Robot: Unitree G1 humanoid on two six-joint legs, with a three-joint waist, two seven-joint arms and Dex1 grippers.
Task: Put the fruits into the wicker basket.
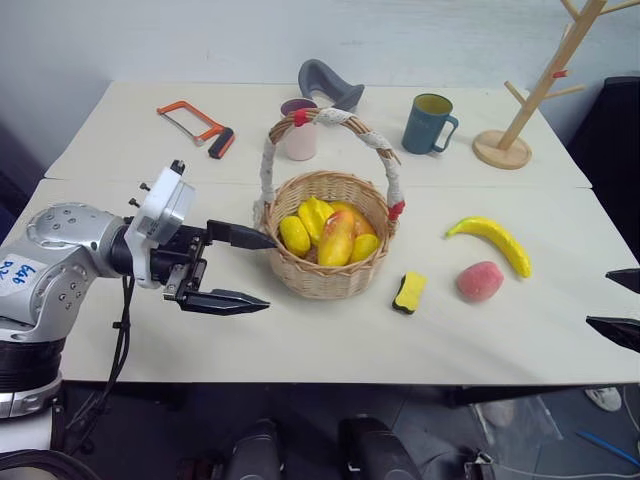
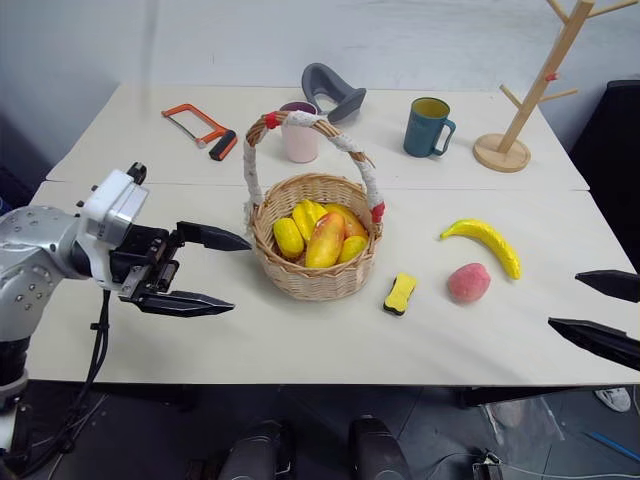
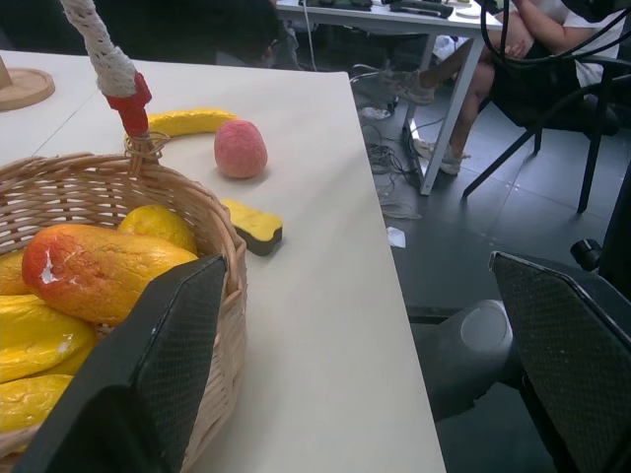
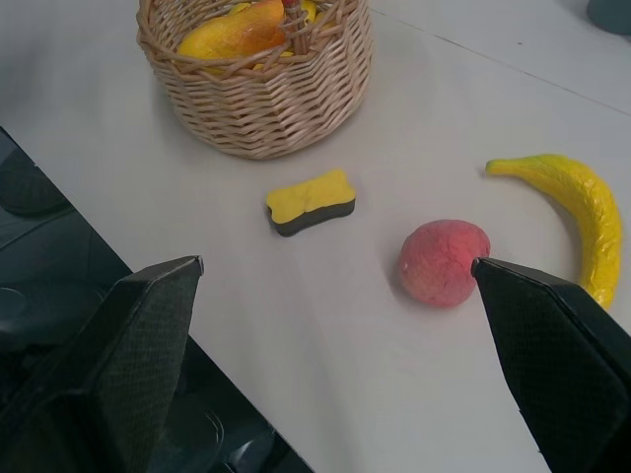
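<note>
Pale cream table point(image 1: 330, 345) up against a white wall, actually 2 tops pushed together. Wicker basket point(image 1: 330, 268) sat around the middle near the front, handle arching over it, already loaded with yellow and orange-red toy fruits point(image 1: 335, 235). Banana point(image 1: 492, 241) was lying off to the robot's right of the basket, well apart from it, and the peach point(image 1: 479, 281) was just in front of the banana, close but not touching. Little yellow-and-black sponge point(image 1: 408, 292) lay between basket and peach.

Left claw point(image 1: 240, 270) hung just beside the basket's left side, fingers spread wide, holding nothing, one finger right up near the rim. Right claw point(image 2: 600, 315) was over the table's right front edge, near the peach, also spread wide and empty.

Further back: orange hacksaw point(image 1: 196, 127), pink cup point(image 1: 299, 140), teal mug point(image 1: 430, 123), a grey curved thing point(image 1: 328, 83), and a wooden mug tree point(image 1: 530, 100). Someone was sitting in a chair point(image 3: 552, 69) beyond the table.
</note>
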